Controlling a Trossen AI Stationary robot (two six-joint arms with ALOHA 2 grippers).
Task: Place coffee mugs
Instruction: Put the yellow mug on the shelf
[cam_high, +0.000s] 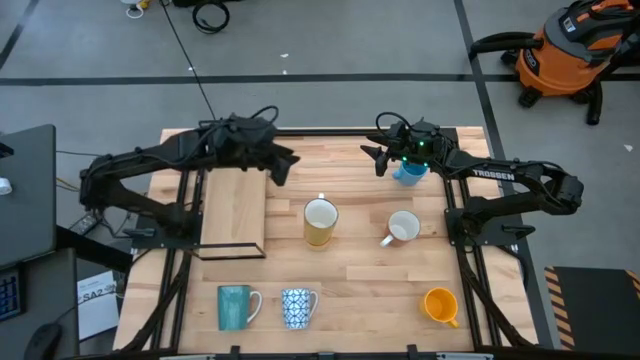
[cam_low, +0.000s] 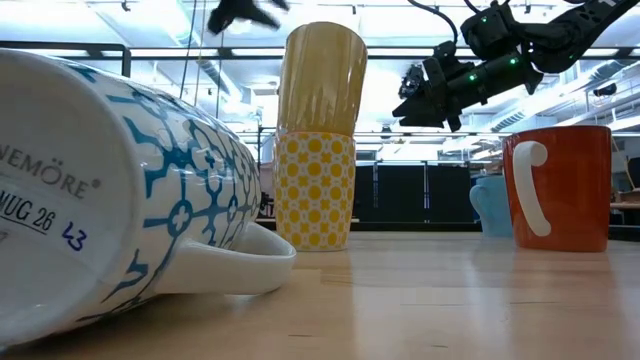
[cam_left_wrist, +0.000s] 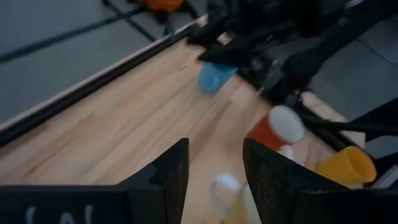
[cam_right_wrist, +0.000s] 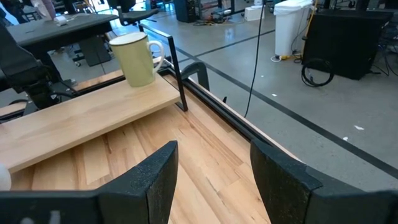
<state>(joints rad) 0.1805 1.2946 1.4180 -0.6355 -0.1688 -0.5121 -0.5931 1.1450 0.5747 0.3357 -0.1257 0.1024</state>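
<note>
My left gripper (cam_high: 288, 168) hangs open and empty, high over the far end of the raised wooden shelf (cam_high: 232, 215). My right gripper (cam_high: 373, 160) hangs open and empty above the table's far side, with the light blue mug (cam_high: 410, 173) under its wrist. A pale yellow mug (cam_right_wrist: 137, 59) stands on the shelf's far corner, hidden in the high view. Mid-table, a pale yellow mug (cam_low: 322, 75) shows right above a yellow-patterned one (cam_low: 315, 190). The white mug (cam_high: 404, 227) is beside them; the teal mug (cam_high: 234, 307) and the upright orange mug (cam_low: 560, 185) are nearer. The blue-and-white mug (cam_low: 120, 190) lies on its side.
The shelf's black frame (cam_right_wrist: 179, 74) stands along the table's left half. Bare wood lies between the shelf and the mugs along the near edge. An orange vacuum (cam_high: 565, 50) and cables are on the floor beyond the far edge.
</note>
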